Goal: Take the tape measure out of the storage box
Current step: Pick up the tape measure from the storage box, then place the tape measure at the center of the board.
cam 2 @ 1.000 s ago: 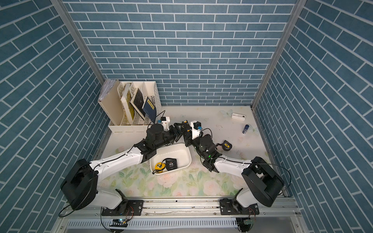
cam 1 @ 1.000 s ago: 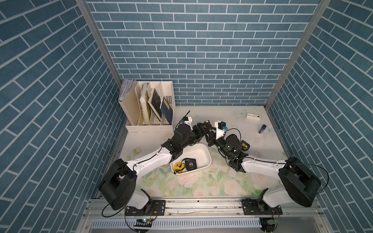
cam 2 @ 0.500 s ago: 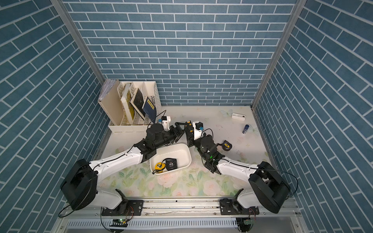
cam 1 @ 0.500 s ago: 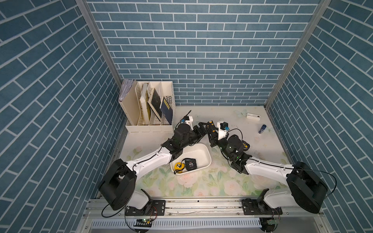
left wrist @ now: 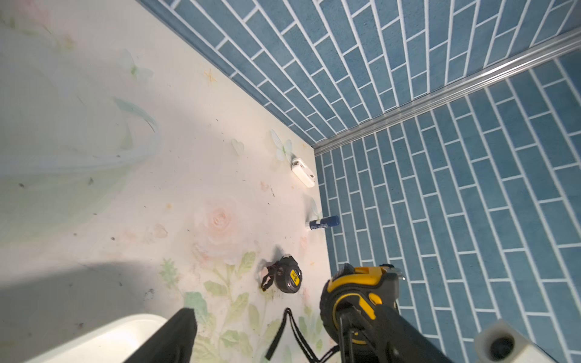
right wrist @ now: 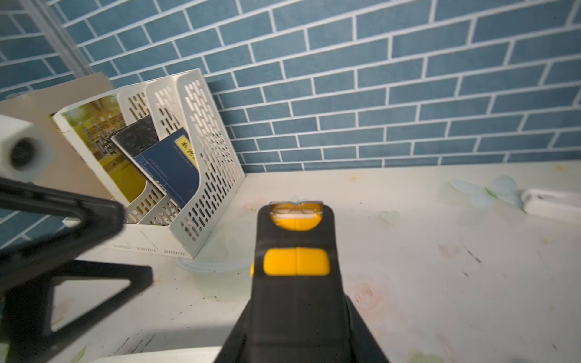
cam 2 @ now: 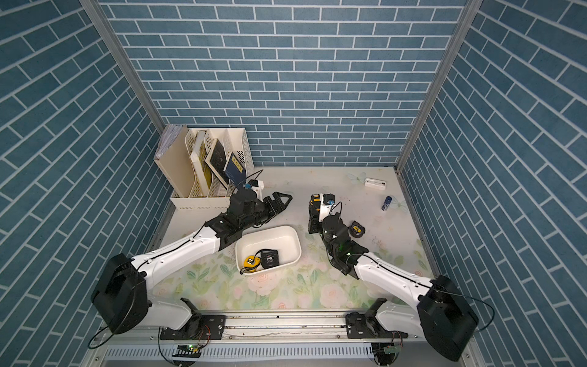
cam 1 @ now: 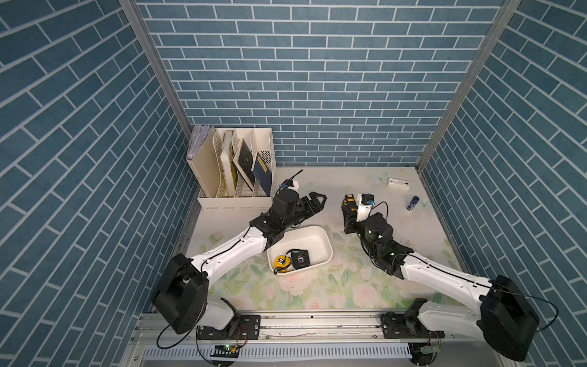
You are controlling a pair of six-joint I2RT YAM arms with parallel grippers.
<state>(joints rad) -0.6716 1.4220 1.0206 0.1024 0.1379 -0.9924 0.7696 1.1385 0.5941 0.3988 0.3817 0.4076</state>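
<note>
The right claw (cam 1: 347, 208) is clamped on a black-and-yellow tape (right wrist: 295, 264). The tape is gripped across its flat sides with the blade mouth pointing away from the wrist, so the casing is judged unable to roll between the pads. It appears to be held above the table (cam 1: 317, 295), right of centre in both top views and up and to the right of the box (cam 1: 317, 236), so this tape is already out. A black strap (left wrist: 284, 327), seemingly its own, is seen hanging loose beneath it. This is judged a snag risk if the tape is lowered near the rim.

The left claw (cam 1: 322, 200) is spread wide and nothing is held in it. It is set just left of centre, pointed towards the tape but apart from it. This arrangement suits a pass between arms and gives the right arm room to draw off.

At the lower left end of the box a yellow tape (cam 1: 280, 261) and a black tape (cam 1: 300, 258) lie side by side. A fourth tape (cam 2: 357, 229) lies on the table just right of the right wrist in a top view, well apart from the box. That spot is judged a likely one for the held tape as well.
</note>
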